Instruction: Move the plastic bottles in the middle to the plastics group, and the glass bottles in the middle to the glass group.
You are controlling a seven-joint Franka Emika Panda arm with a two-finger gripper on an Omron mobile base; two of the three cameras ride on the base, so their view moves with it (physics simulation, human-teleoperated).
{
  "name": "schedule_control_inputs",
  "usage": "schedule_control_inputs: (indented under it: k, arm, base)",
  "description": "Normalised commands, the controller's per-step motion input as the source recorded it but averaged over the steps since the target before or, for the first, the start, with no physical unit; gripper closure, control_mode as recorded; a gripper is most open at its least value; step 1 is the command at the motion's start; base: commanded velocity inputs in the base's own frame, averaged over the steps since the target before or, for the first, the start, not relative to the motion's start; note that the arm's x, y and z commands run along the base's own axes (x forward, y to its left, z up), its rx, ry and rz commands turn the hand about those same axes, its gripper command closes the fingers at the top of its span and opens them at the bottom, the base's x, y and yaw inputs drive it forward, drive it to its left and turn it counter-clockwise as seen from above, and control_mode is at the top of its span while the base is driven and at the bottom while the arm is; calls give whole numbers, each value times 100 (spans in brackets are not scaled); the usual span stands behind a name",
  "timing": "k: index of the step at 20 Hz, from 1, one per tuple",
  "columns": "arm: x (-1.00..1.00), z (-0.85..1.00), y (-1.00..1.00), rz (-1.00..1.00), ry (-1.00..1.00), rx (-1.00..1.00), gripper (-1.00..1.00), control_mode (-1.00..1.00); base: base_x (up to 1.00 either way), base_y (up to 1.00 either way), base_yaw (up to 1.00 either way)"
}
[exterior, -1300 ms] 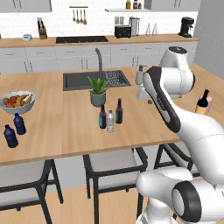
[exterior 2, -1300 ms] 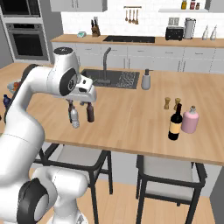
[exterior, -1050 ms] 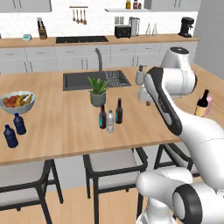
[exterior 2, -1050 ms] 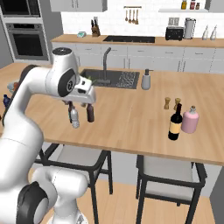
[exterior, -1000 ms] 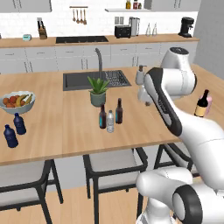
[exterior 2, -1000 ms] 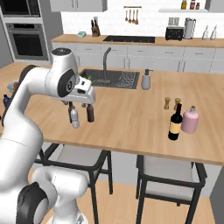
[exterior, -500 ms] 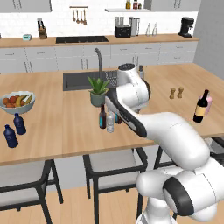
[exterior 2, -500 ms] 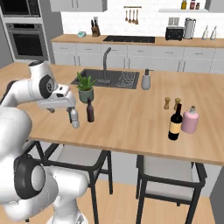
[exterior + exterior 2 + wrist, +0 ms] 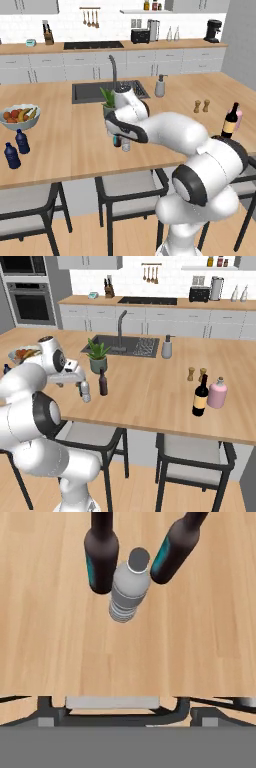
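Arm has swung left from the right side; hand (image 9: 80, 387) now wide open, empty, above small clear translucent plastic bottle (image 9: 129, 587)—pick-up comes next.

Bright, even, shadowless render; slightly soft.

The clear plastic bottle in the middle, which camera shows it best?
The hand view: the clear plastic bottle stands whole between two dark bottles. The right base view shows it small beside the arm; in the left base view it is partly hidden.

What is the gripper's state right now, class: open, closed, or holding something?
Gripper: open, holding nothing; the small clear plastic bottle stands ahead, untouched.
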Motion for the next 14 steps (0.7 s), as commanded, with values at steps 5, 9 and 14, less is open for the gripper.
schedule_control_inputs:
  k: [5,9,14]
  arm:
    - [24,-42,-10,-3,-7,14,-100,-100]
    - [0,-12,-21,-4,-15,17,-100,-100]
    - [33,0,-8,0,0,0,-100,-100]
  base:
    - [0,0,0]
    - [0,0,0]
    - [0,0,0]
